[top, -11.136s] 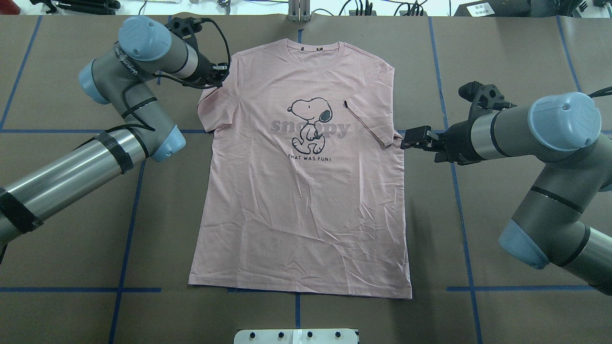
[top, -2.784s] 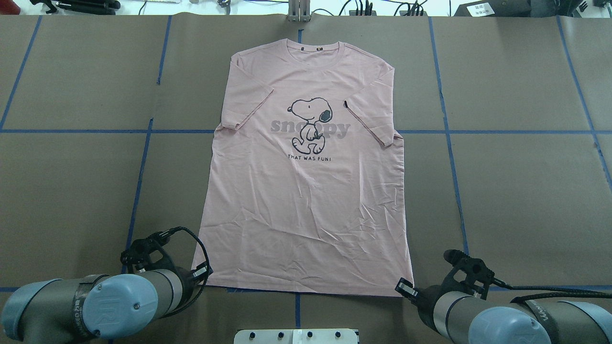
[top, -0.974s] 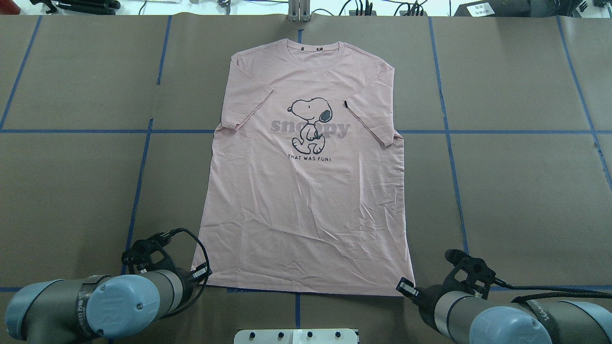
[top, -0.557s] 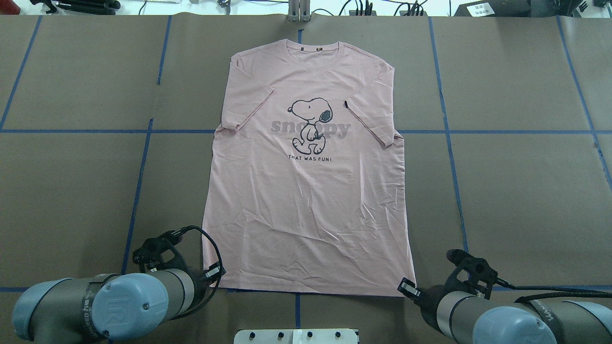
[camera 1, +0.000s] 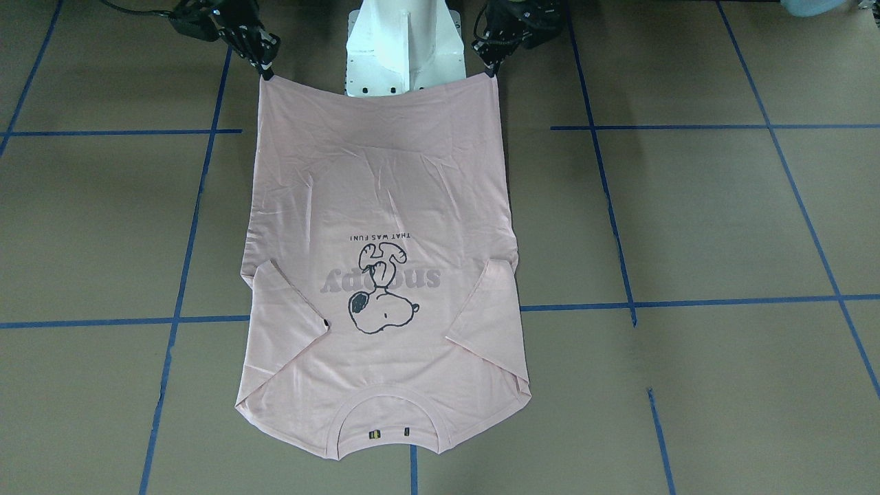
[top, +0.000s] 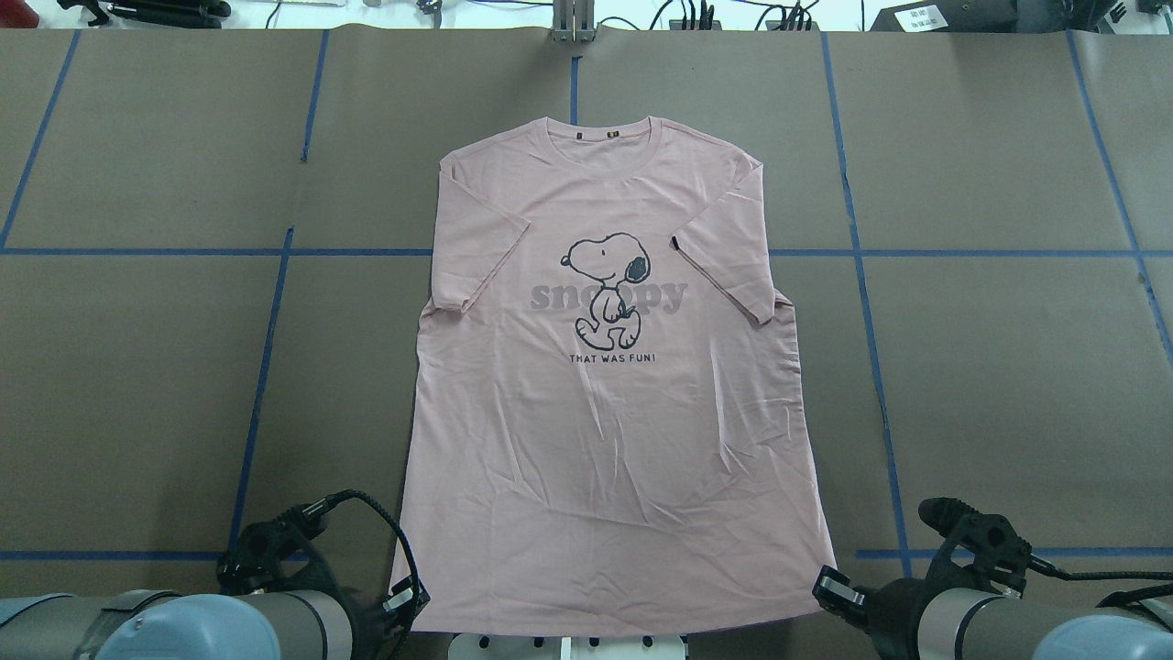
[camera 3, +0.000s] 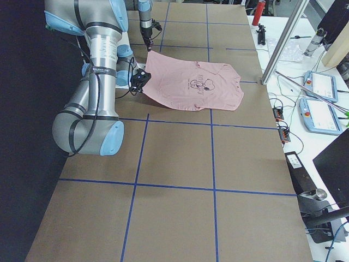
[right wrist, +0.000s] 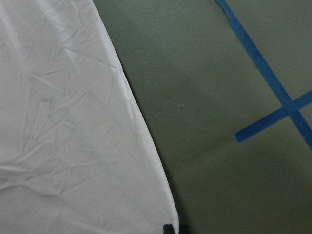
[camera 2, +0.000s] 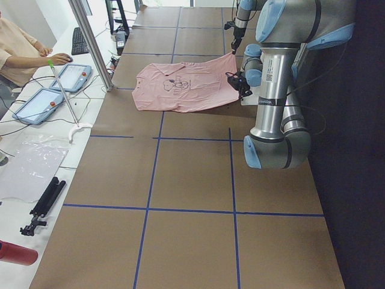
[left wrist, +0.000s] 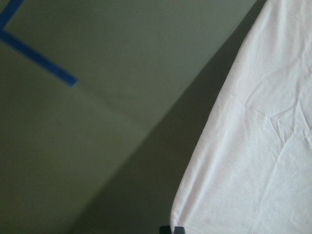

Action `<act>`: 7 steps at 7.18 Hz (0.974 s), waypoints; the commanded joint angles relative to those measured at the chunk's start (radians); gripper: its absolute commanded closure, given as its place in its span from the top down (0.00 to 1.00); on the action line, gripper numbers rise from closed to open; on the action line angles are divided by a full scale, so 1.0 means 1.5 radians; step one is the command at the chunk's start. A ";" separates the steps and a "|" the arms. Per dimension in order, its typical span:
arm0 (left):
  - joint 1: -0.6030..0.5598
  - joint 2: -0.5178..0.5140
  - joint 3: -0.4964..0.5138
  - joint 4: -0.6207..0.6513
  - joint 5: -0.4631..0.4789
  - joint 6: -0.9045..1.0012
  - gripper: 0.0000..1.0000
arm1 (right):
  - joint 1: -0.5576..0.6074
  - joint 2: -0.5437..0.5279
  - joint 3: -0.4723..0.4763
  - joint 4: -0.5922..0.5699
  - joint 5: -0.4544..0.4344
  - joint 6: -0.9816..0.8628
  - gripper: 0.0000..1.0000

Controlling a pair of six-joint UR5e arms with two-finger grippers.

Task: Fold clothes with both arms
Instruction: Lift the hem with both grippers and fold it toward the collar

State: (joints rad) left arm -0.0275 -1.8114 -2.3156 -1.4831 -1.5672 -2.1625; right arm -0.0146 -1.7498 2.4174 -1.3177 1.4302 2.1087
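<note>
T-shirt (top: pixel 605 412) dragged nearer, jaws clamped — hem corners

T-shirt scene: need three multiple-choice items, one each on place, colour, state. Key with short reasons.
1. Where do the left gripper and right gripper hold the T-shirt? A collar; B sleeve ends; C hem corners.
2. The dog print outline is: A black; B red; C green.
3. The sleeves are: A spread out flat; B folded in over the front; C rolled up.
Key: 1 C, the front-facing view shows each gripper pinching a hem corner. 2 A, dark outline on pink cloth. 3 B, both sleeves lie on the chest.
</note>
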 commanded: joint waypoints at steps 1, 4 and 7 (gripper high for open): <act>-0.023 -0.001 -0.019 0.026 0.000 0.008 0.00 | 0.049 -0.001 0.020 0.000 0.001 -0.013 0.00; -0.163 -0.036 0.070 0.022 0.002 0.197 0.00 | 0.220 0.189 -0.136 -0.004 0.058 -0.164 0.00; -0.288 -0.125 0.198 0.007 0.002 0.327 0.00 | 0.404 0.251 -0.243 -0.019 0.147 -0.332 0.00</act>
State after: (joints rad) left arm -0.3861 -1.9626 -2.0531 -1.4706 -1.5626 -1.7695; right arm 0.4826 -1.4033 2.0939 -1.3288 1.6157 1.7317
